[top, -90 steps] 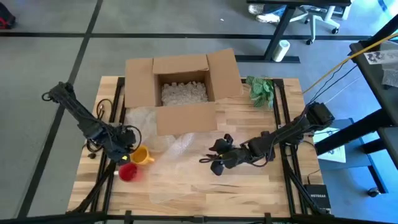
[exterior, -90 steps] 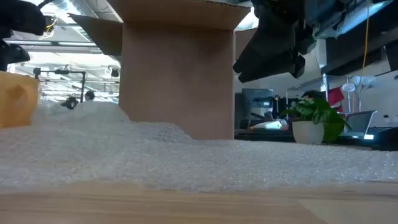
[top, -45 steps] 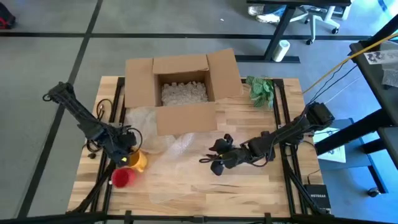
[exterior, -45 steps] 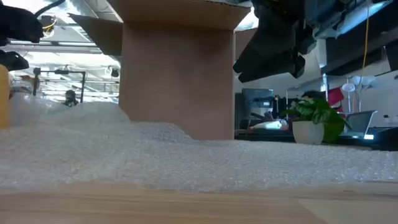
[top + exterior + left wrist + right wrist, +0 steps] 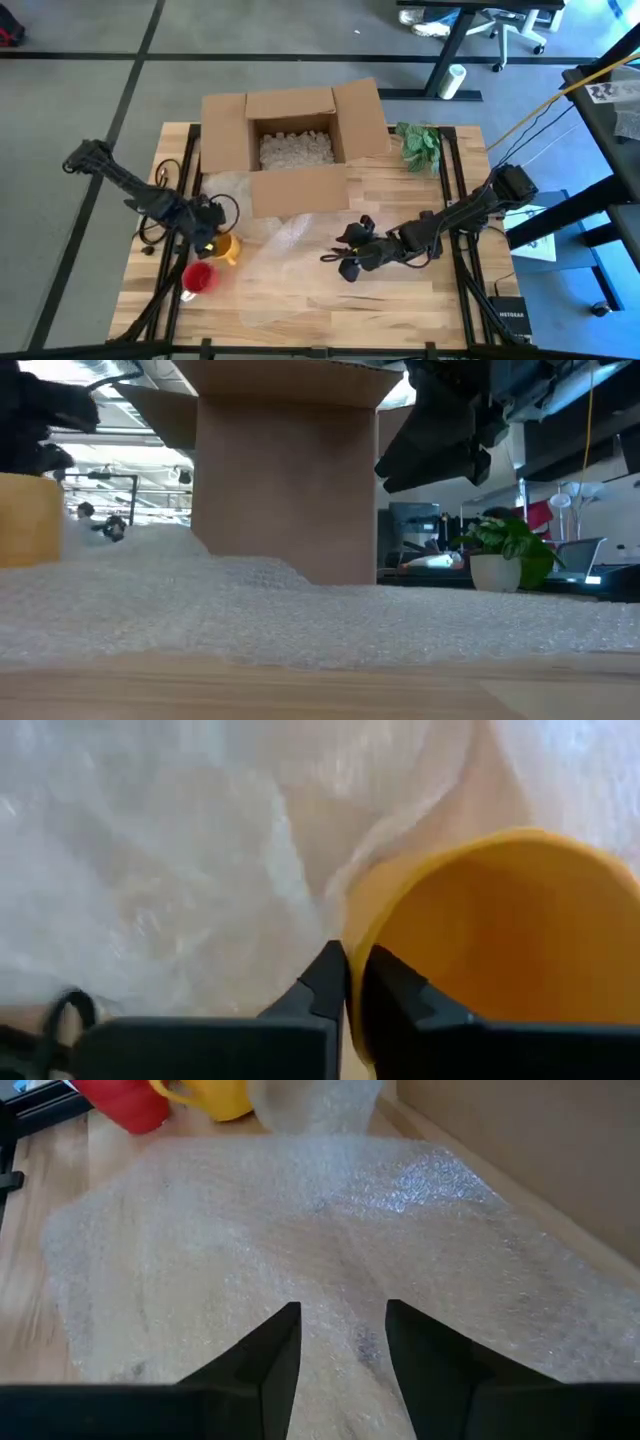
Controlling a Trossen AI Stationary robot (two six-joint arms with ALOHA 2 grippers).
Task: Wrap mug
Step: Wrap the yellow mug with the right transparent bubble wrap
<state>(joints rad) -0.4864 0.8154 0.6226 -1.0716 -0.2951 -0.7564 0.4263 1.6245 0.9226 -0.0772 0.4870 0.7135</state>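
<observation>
high view — yellow mug (image 5: 226,246) shifted right

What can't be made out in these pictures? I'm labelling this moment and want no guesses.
- Yellow ceramic mug: base and handle cut off by the left wrist view's edge; in the high view the left gripper covers part of it.
- Red cup: contents too small in the high view.
- Open cardboard box: its inside is hidden by its own wall in the low view.
- Right gripper: hovers open over clear bubble wrap.
</observation>
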